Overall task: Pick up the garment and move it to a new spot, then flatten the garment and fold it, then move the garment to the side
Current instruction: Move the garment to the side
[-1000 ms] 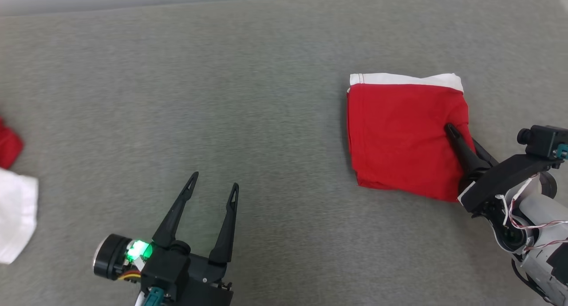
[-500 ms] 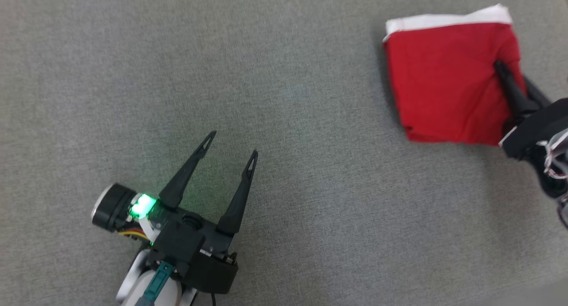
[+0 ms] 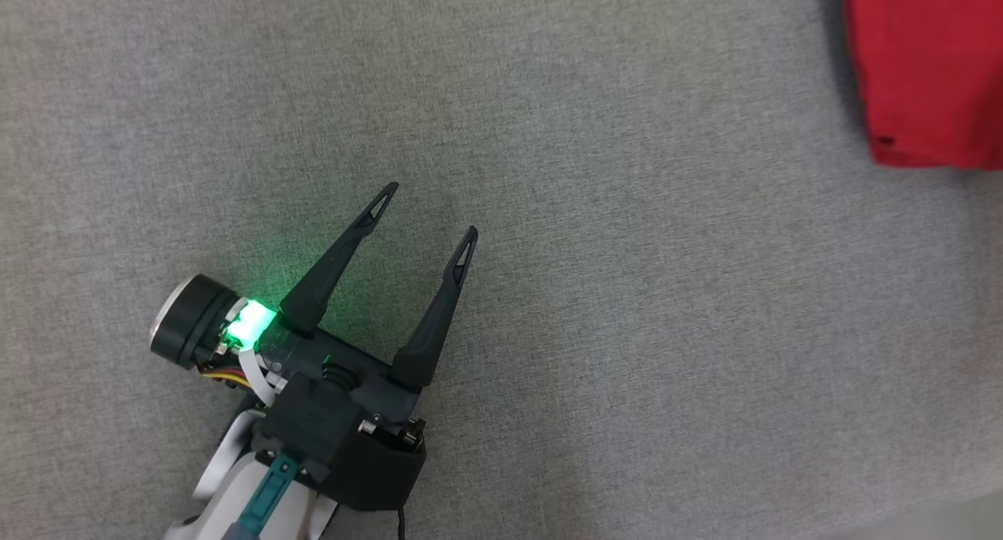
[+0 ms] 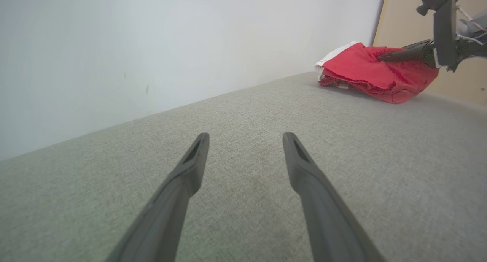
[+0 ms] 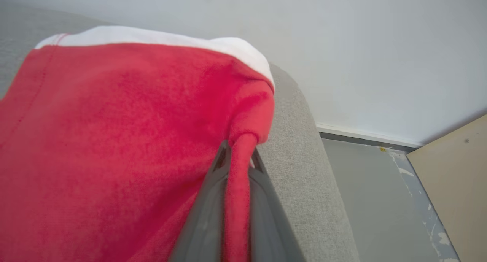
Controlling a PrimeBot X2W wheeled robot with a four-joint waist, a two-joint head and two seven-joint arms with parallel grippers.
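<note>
The garment (image 3: 932,70) is a folded red cloth with a white band, at the top right corner of the head view. It also lies far off in the left wrist view, garment (image 4: 365,70), and up close in the right wrist view, garment (image 5: 114,121). My right gripper (image 5: 237,155) is shut on a pinched fold at the garment's right edge; from the left wrist camera the right gripper (image 4: 384,57) reaches onto the cloth from the right. My left gripper (image 3: 429,215) stands open over bare grey fabric at the lower left, well apart from the garment, with nothing between its fingers (image 4: 304,167).
The grey fabric surface (image 3: 595,305) spreads across the head view. Its right edge (image 5: 304,170) runs just beside the garment, dropping to a grey floor (image 5: 365,193). A pale wall (image 4: 152,45) stands behind, and a tan board (image 5: 452,167) leans at the right.
The head camera has swung, so the garment slid to the top right and my right gripper left the head view. The white and red cloth at the left edge is out of frame.
</note>
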